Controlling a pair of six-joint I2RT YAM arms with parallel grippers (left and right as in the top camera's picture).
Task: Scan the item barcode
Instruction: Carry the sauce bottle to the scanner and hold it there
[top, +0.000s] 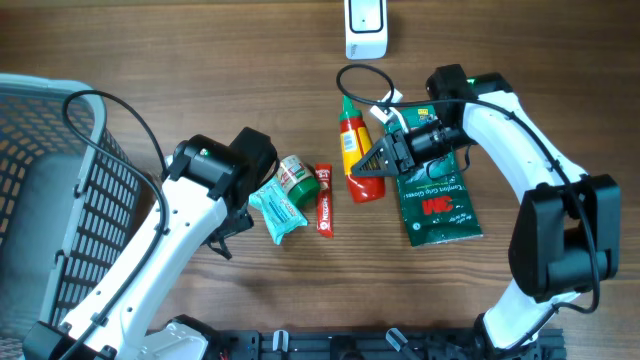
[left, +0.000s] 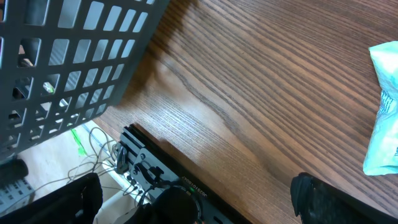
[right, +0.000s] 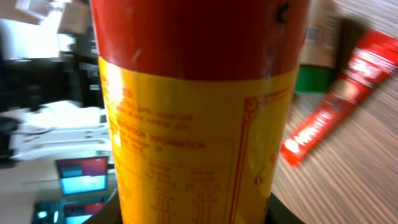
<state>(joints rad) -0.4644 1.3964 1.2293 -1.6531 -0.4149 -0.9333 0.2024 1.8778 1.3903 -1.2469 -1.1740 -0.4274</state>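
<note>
at the wooden table (top: 200, 80), my right pincer (top: 368, 172) is clamped across the lower body of the sauce bottle (top: 350, 140), which is red with a yellow label and a green cap. the bottle is between the red sachet (top: 324, 198) and the green packet (top: 437, 195). my right wrist camera is so close that the bottle fills its view, with a printed information panel facing the lens and no barcode on that side. the bottle is off the wood.

my left pincer (left: 193, 199) hangs wide open and empty, well above the left part of the table. the teal packet (top: 278, 208) is just beside it and the wire basket (top: 50, 180) is off to its other side.

as i judge it, the task is at its first step: the item is picked out, gripped and lifted, and nothing more. the white scanner (top: 366, 28) stands at the far edge, well apart from the bottle, and nothing is held up to it. the carry to the scanner is left. so is turning the bottle until its code faces the scanner (that code is on the label, in sight from overhead).
</note>
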